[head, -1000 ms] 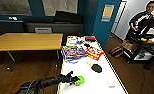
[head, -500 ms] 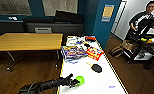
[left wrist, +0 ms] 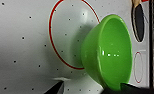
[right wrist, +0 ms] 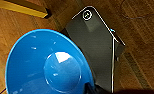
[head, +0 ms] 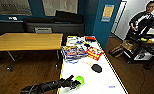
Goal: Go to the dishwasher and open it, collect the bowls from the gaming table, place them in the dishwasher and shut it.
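1. Reaching in with the left gripper (head: 74, 83) at the near end of the gaming table (head: 103, 82), close beside its yellowish edge (head: 61, 72), meeting the lime green bowl (head: 79, 80) there.
2. Holding the gripper open around that bowl's rim: in the left wrist view the lime green bowl (left wrist: 106, 52) is standing upright, mouth up, its rim running into a dark finger (left wrist: 128, 88). Narrow fingers spread apart, not yet closed on the wall.
3. Casting a shadow across the red circle (left wrist: 68, 35) printed on the white top, with the bowl still resting on the surface.
4. Carrying the blue bowl (right wrist: 48, 65) in the right gripper (right wrist: 93, 88): hanging mouth-up over the wooden floor (right wrist: 143, 50) with no table beneath it, so presumably clamped at the rim by the camera, though the fingers themselves are too dark to make out.
5. Leaving open white surface around the green bowl, with the dark paddle (head: 96, 67) and the colourful boxes (head: 74, 52) lying well apart toward the far end.
6. Keeping bare floor between this table and the light wooden table (head: 28, 41) on the arm's side, giving room to draw the bowl back over the near edge.
7. Sharing the room with a person (head: 143, 20) standing well off beyond the table's other side.
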